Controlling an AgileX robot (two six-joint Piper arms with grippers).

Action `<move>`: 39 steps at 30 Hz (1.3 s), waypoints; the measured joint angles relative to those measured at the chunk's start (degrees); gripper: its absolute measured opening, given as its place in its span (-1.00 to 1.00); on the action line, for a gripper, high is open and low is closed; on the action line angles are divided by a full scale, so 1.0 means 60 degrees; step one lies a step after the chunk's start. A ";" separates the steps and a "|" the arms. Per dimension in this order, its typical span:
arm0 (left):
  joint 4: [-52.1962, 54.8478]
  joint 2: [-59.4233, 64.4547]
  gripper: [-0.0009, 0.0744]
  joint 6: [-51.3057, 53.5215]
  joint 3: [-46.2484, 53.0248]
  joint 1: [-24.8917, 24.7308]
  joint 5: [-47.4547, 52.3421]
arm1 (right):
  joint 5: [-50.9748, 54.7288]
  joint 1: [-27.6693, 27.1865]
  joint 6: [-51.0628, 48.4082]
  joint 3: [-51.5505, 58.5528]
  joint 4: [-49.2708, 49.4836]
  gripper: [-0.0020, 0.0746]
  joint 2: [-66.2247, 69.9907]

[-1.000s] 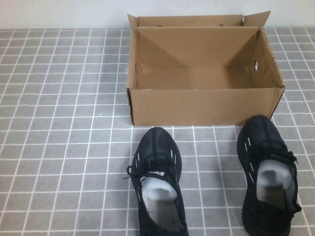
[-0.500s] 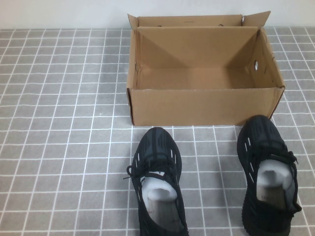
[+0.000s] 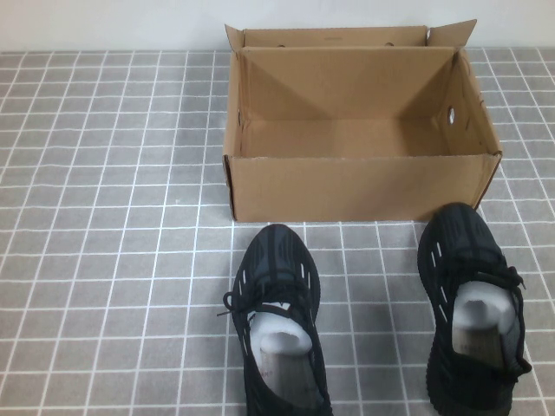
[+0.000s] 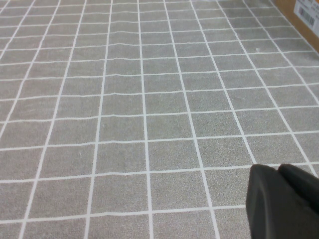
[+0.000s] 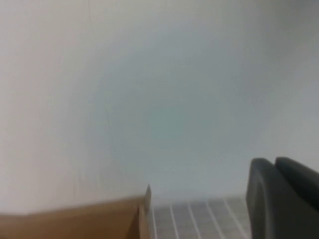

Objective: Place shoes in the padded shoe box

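Two shoes, left shoe [image 3: 279, 322] and right shoe [image 3: 473, 308], lie on the desk [image 3: 113, 260] before the empty padded shoe box [image 3: 355, 186], long axes pointing boxward. Left hand [image 4: 284, 201] and right hand [image 5: 284, 196] appear only partially; both are closed and empty, and probably neither is near a shoe.

Both shoes [image 3: 282, 325] cut off below

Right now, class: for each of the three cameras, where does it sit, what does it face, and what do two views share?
High view: raised on the robot's side, facing down at the open box and two shoes; no arm shows.
Left wrist view: above grey tablecloth; left gripper at the edge.
Right wrist view: faces the wall; right gripper at the edge.
All share the box.
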 joint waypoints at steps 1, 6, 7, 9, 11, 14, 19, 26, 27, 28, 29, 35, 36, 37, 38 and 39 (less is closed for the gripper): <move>0.0000 0.0000 -0.99 0.0000 0.0000 0.0000 0.0000 | 0.0487 0.0000 0.0000 0.0000 0.0022 -0.96 0.0137; 0.0000 0.0000 -0.99 0.0000 0.0000 0.0000 0.0000 | 0.2570 0.0000 -0.0187 -0.0215 0.0035 -0.96 0.1108; 0.0000 0.0000 -0.99 0.0000 0.0000 0.0000 0.0000 | 0.3043 0.0000 -0.0360 -0.0398 0.0084 -0.96 0.1401; 0.0000 0.0000 -0.99 0.0000 0.0000 0.0000 0.0000 | 0.3912 0.0000 -0.1200 -0.0836 0.0434 -0.96 0.1980; 0.0000 0.0000 -0.99 0.0000 0.0000 0.0000 0.0000 | 0.4735 0.0000 -0.2739 -0.1369 0.1094 -0.96 0.2692; 0.0000 0.0000 -0.99 0.0000 0.0000 0.0000 0.0000 | 0.5658 0.0000 -0.5094 -0.1992 0.2360 -0.96 0.3831; 0.0000 0.0000 -0.99 0.0000 0.0000 0.0000 0.0000 | 0.7088 0.0044 -0.8415 -0.2676 0.4189 -0.96 0.5548; 0.0000 0.0000 -0.99 0.0000 0.0000 0.0000 0.0000 | 0.6693 0.1632 -0.9626 -0.2908 0.3656 -0.75 0.6908; 0.0000 0.0000 -0.99 0.0000 0.0000 0.0000 0.0000 | 0.6585 0.1993 -0.9626 -0.2908 0.3267 -0.64 0.7050; 0.0000 0.0000 -0.99 0.0000 0.0000 0.0000 0.0000 | 0.6512 0.2352 -0.9600 -0.2908 0.2852 -0.52 0.7194; 0.0000 0.0000 -0.99 0.0000 0.0000 0.0000 0.0000 | 0.6462 0.2635 -0.9600 -0.2908 0.2494 -0.39 0.7313; 0.0000 0.0000 -0.99 0.0000 0.0000 0.0000 0.0000 | 0.5214 0.4078 -0.9091 -0.2908 0.0903 0.00 0.7764; 0.0000 0.0000 -0.99 0.0000 0.0000 0.0000 0.0000 | 0.4991 0.4149 -0.9029 -0.2908 0.0715 0.00 0.7783; 0.0000 0.0000 -0.99 0.0000 0.0000 0.0000 0.0000 | 0.4825 0.4204 -0.9002 -0.2908 0.0605 0.00 0.7833; 0.0000 0.0000 -0.99 0.0000 0.0000 0.0000 0.0000 | 0.4729 0.4204 -0.9002 -0.2908 0.0588 0.00 0.7854; 0.0000 0.0000 -0.99 0.0000 0.0000 0.0000 0.0000 | 0.4705 0.4204 -0.9002 -0.2908 0.0572 0.00 0.7877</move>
